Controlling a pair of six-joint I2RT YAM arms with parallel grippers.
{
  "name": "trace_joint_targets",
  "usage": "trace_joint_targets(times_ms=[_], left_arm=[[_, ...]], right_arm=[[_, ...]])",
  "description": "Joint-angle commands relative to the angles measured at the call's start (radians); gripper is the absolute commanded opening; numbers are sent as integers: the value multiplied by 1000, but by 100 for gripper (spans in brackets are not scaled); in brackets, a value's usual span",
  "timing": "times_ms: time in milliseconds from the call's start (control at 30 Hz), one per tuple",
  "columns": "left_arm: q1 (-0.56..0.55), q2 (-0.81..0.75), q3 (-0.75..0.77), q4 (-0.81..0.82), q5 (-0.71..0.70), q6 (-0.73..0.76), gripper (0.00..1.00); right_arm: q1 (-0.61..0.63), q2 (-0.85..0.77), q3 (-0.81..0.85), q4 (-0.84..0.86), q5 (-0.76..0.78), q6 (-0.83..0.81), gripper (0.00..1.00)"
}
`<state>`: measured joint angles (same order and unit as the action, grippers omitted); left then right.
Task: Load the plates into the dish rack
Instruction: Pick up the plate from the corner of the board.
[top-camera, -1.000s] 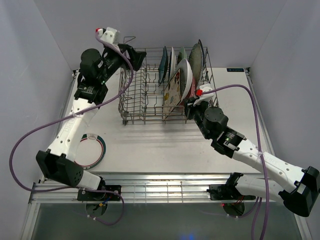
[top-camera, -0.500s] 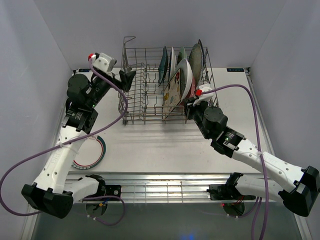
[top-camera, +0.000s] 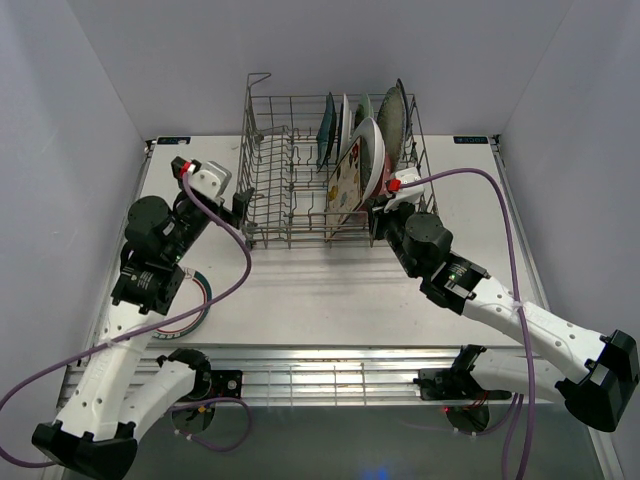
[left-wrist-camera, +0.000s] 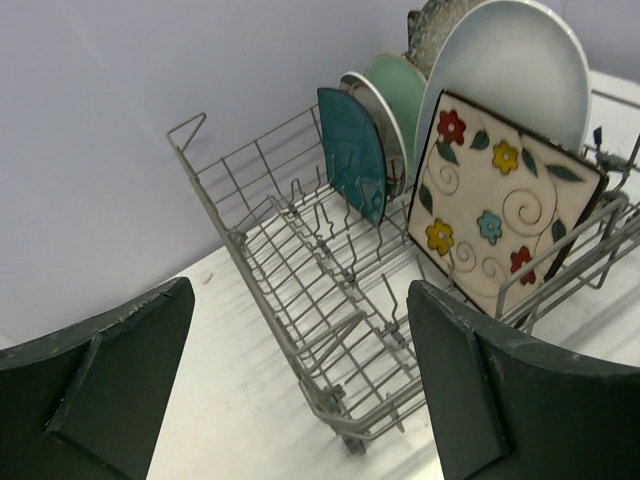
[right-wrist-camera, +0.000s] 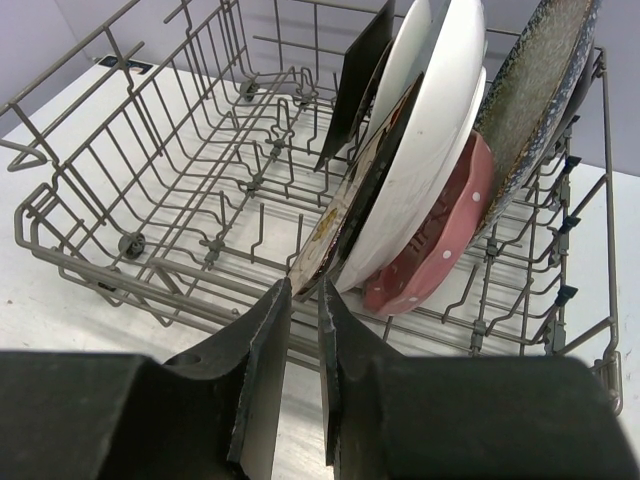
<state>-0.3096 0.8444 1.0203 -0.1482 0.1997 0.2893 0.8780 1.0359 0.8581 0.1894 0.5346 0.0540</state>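
The dish rack (top-camera: 290, 235) stands at the back middle of the table. Several plates stand on edge in its right half: a teal square (left-wrist-camera: 350, 150), a mint green round (left-wrist-camera: 400, 90), a big white oval (left-wrist-camera: 520, 70), a speckled one (right-wrist-camera: 530, 90) and a pink dotted one (right-wrist-camera: 440, 240). The floral square plate (left-wrist-camera: 495, 215) leans at the front of them. My right gripper (right-wrist-camera: 307, 290) is at the rack's front right, its jaws nearly together but empty, just short of that plate. My left gripper (top-camera: 240, 205) hangs wide open and holds nothing, just off the rack's front left corner. A white plate with a striped rim (top-camera: 200, 300) lies on the table, partly hidden under my left arm.
The rack's left half (left-wrist-camera: 300, 260) holds only upright tines. Grey walls close in the table on the left, back and right. A metal rail (top-camera: 320, 375) runs along the near edge, by the arm bases.
My left arm has drawn back from above the rack's left rear corner to its front left corner, staying open. The right arm and the plates have not moved.
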Motion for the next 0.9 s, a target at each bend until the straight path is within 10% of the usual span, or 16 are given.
trace_joint_targets(times_ms=[0,867], left_arm=[[3,-30,-52,-54,-49,53,98],[1,-301,-367,-197,-299,283,98]], right_arm=[[-2,-11,7,24,-8,15,23],[-4,-30,39,-18,-35,27,43]])
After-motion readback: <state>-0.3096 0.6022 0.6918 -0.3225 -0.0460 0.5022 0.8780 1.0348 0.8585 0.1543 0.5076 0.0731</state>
